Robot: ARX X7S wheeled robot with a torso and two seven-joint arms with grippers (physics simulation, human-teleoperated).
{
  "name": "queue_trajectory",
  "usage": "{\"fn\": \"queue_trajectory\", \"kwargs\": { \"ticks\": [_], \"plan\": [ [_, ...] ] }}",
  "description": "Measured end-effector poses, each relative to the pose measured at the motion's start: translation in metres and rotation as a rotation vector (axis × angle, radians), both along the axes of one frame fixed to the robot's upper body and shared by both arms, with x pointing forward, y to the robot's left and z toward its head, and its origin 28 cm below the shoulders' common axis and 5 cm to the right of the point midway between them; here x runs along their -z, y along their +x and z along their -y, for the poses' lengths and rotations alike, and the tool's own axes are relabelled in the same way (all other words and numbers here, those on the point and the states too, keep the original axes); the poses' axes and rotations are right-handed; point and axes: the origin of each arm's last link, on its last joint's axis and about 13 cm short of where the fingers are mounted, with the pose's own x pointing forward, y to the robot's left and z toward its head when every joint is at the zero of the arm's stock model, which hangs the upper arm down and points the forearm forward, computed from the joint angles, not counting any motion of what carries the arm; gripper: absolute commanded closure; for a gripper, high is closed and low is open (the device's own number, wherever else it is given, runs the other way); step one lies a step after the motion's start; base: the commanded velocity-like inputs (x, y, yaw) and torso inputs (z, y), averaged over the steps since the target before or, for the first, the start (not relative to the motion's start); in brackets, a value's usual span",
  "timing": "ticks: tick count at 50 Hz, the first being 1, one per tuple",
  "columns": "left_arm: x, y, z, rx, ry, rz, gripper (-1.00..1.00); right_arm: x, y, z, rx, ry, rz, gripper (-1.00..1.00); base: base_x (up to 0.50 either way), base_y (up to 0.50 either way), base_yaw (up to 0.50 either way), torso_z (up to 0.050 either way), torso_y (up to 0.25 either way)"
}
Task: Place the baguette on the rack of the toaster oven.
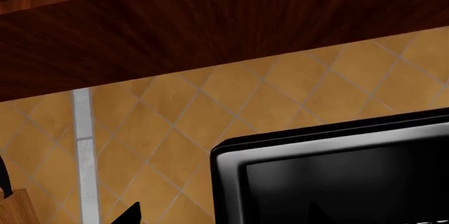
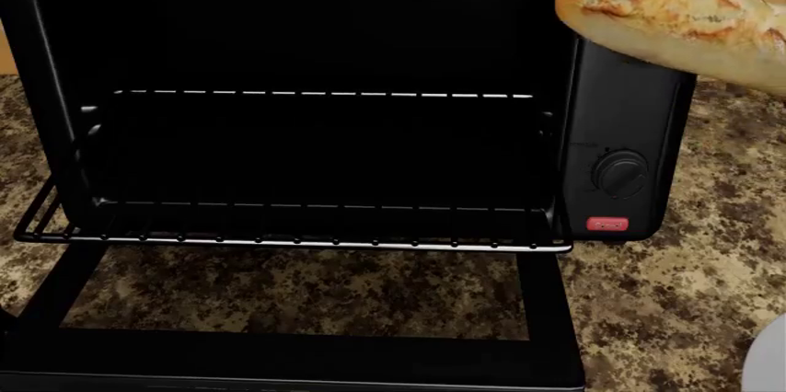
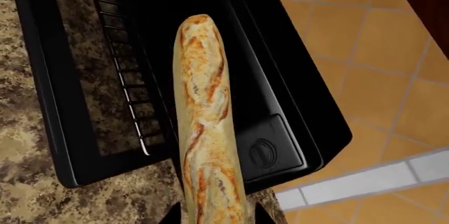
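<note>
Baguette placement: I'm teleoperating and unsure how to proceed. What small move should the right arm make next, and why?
Probably carry the baguette leftward and down toward the oven mouth. It hangs high, in front of the toaster oven's control panel, while the door is already down and the rack is pulled out and bare.

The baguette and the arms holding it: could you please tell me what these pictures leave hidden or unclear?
- Baguette: far end cut off by the head view's right edge; its lower end leaves the right wrist view's bottom edge.
- Right pincer: only dark tips beside the loaf; grip not visible.
- Left pincer: only dark tips at the left wrist view's bottom edge.
- Toaster oven: upper knob hidden behind the baguette.
</note>
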Motion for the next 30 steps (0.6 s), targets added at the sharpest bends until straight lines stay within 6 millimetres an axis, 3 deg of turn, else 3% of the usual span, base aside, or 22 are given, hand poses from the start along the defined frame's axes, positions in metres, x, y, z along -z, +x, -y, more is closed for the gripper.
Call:
{"fn": "queue_trajectory", "kwargs": {
  "ticks": [30],
  "plan": [
    [0.0, 0.0, -0.001, 0.004, -0.014, 0.003, -1.0, -0.01, 0.006, -0.047, -0.128, -0.096, -0.003, 1.0, 0.0, 0.0, 0.0, 0.0, 0.0]
  ]
}}
